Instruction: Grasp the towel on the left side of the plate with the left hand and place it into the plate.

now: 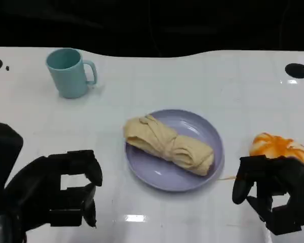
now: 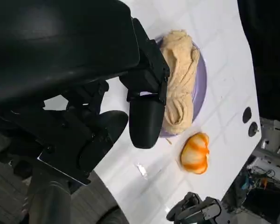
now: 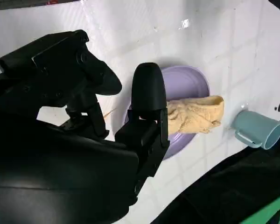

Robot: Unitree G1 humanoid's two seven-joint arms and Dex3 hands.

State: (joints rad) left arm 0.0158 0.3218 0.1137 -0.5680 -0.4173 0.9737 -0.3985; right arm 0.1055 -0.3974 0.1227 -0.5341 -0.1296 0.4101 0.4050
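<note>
— Where's the towel (image 1: 168, 144) now?
— Lying across the plate (image 1: 205, 169), one end poking over the rim at ten o'clock.
— And the left hand (image 1: 66, 190)?
— Empty, fingers apart, off the plate at eight o'clock; looks finished. The right hand (image 1: 273, 195) holds nothing either.

We note the towel (image 1: 168, 144) as soft, matt, crinkled cloth. The plate (image 1: 209, 132) under it looks smooth and faintly glossy. The table (image 1: 192, 81) is glossy white, with glare at 6 o'clock. The mug (image 1: 68, 72) at 10 o'clock looks smooth. Both hands (image 1: 66, 190) (image 1: 273, 195) look matt black plastic.
</note>
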